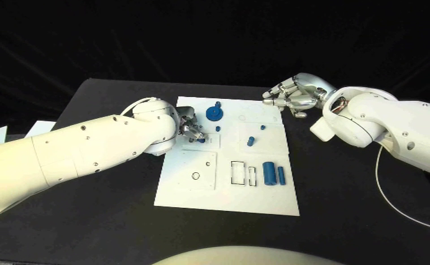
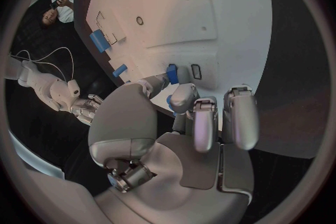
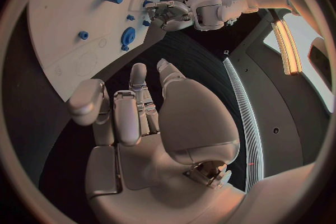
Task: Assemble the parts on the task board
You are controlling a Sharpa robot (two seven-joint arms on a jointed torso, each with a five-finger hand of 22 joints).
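Observation:
The white task board (image 1: pixel 228 181) lies mid-table. On it are a blue round knob (image 1: pixel 215 113), a small blue peg (image 1: pixel 263 127), a short blue piece (image 1: pixel 251 140) and two blue cylinders (image 1: pixel 269 172) lying side by side. My left hand (image 1: pixel 191 129) is at the board's left edge. In the left wrist view its thumb and a finger pinch a small blue part (image 2: pixel 172 73) beside a little rectangular slot (image 2: pixel 196 71). My right hand (image 1: pixel 291 97) hovers over the board's far right corner, fingers loosely bent and holding nothing. The right wrist view shows the knob (image 3: pixel 128 36) and my left hand (image 3: pixel 171 11).
Rectangular recesses (image 1: pixel 243 173) and a round hole (image 1: pixel 196 176) mark the board's near half. A thin cable (image 1: pixel 385 178) runs over the table under my right arm. Pale sheets (image 1: pixel 40 128) lie off the table's left side.

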